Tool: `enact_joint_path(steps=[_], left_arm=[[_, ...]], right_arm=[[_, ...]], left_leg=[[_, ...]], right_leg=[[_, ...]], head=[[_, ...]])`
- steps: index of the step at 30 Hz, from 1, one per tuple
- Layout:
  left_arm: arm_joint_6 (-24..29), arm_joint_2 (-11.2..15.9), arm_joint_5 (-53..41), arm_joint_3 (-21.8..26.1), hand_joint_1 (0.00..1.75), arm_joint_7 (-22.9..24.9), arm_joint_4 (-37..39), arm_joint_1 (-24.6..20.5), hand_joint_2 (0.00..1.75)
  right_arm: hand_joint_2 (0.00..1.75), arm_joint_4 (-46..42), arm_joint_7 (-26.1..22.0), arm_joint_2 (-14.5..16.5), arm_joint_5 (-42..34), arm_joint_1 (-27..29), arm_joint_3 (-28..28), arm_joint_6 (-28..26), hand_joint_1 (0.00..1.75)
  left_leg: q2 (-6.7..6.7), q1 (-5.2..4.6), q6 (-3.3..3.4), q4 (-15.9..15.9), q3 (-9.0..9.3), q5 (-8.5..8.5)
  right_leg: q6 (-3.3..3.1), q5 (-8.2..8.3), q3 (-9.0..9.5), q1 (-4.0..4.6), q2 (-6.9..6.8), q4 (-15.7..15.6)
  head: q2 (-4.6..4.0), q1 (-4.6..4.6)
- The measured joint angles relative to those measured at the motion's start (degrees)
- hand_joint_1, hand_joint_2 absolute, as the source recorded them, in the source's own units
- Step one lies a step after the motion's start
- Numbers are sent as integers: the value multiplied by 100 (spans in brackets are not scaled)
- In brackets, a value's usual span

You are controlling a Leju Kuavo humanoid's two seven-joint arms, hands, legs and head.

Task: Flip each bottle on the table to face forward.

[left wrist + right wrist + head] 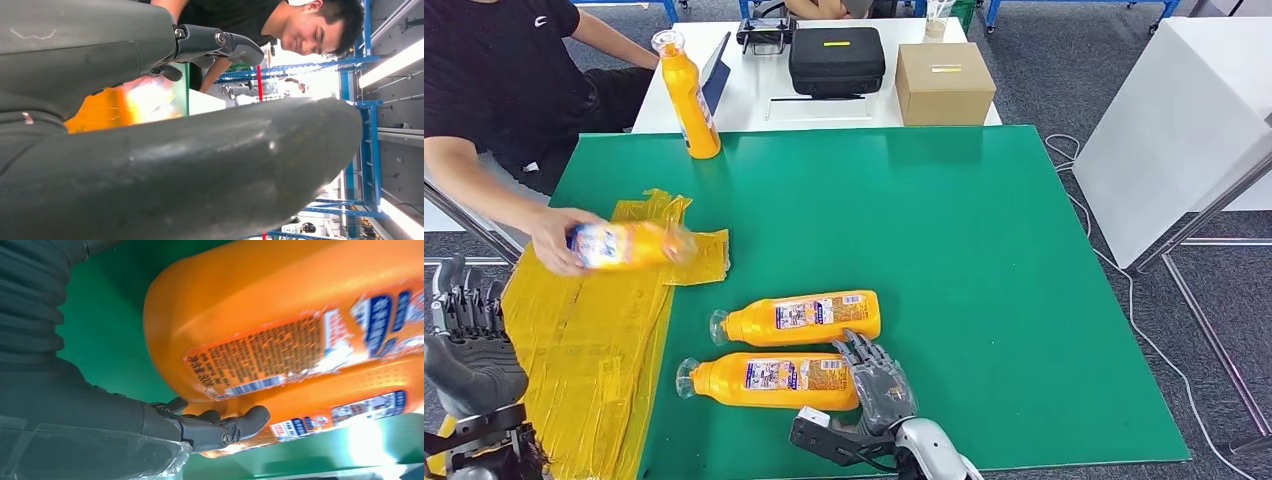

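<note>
Bottles mostly unflipped: near bottle (769, 380) & one just beyond (804, 318) lie w/ back labels up near table (984, 280) front, right hand (879, 385) spread, empty at near one's base, left hand (464, 330) idle, grasp unclear.

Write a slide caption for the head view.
Right robot hand at the base of the near bottle on the green table; a person's hand holds another bottle.

You see glossy orange plastic bottles (799, 318) with shiny printed labels, lying on a smooth slightly glossy green bench (944, 250). Crinkled yellow plastic bags (584, 340) look shiny. The right robot hand (879, 385) is matt grey metal.
</note>
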Motion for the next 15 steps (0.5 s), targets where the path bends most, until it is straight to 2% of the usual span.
enact_joint_path(steps=[6,15], left_arm=[[-40,-53,3,-81,0,-2,121,-135,0],[-22,-154,1,-125,0,27,256,-338,0]], right_arm=[[175,-137,299,42,404,-7,142,313,0],[175,-514,354,62,383,-99,662,743,0]], left_leg=[[-1,0,0,0,0,0],[0,1,0,0,1,1]], right_leg=[[0,0,2,0,0,0],[0,0,2,0,0,1]], head=[[0,0],[0,-1]])
